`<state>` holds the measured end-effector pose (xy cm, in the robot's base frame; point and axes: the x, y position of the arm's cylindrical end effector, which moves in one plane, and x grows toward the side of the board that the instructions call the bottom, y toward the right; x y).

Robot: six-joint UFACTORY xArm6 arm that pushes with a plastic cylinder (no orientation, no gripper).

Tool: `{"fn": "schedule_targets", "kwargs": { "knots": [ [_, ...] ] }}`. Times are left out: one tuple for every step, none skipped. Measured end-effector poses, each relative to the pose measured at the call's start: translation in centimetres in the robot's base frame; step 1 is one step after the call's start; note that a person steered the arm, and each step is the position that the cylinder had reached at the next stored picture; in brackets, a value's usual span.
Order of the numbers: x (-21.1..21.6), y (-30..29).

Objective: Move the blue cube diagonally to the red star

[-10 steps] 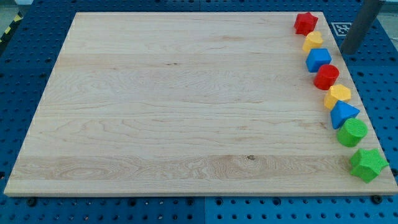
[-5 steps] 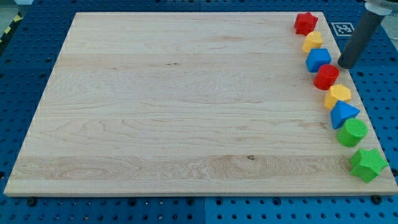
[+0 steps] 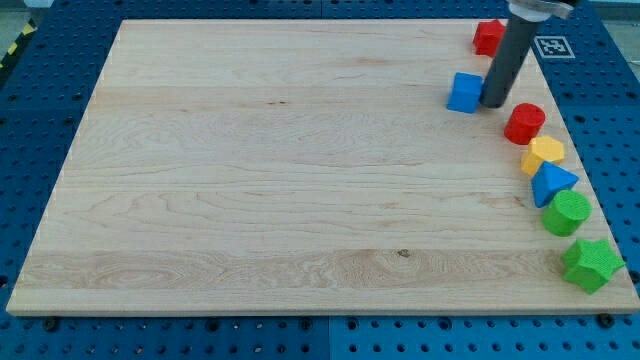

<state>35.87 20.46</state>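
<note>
The blue cube (image 3: 465, 92) lies on the wooden board (image 3: 280, 170) near the view's top right, below and to the left of the red star (image 3: 486, 36). My tip (image 3: 494, 101) touches the cube's right side. The dark rod rises up and to the right and covers part of the red star. The yellow block seen earlier between star and cube does not show; the rod may hide it.
Down the board's right edge run a red cylinder (image 3: 524, 123), a yellow block (image 3: 545, 153), a blue wedge-like block (image 3: 552, 184), a green cylinder (image 3: 567, 212) and a green star (image 3: 591, 264). A black-and-white marker (image 3: 551, 46) lies off the board at top right.
My tip has swept left from off the board's right edge into the block row. The blue cube has slid left out of the row. The upper yellow block has dropped from sight.
</note>
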Motion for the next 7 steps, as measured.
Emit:
{"fn": "schedule_targets", "kwargs": {
  "knots": [
    [-0.9, -1.8],
    [-0.9, -4.4],
    [-1.2, -7.3],
    [-1.8, -9.7],
    [-1.8, -9.7],
    [-1.8, -6.1],
    [-1.8, -2.6]
  ]
}}
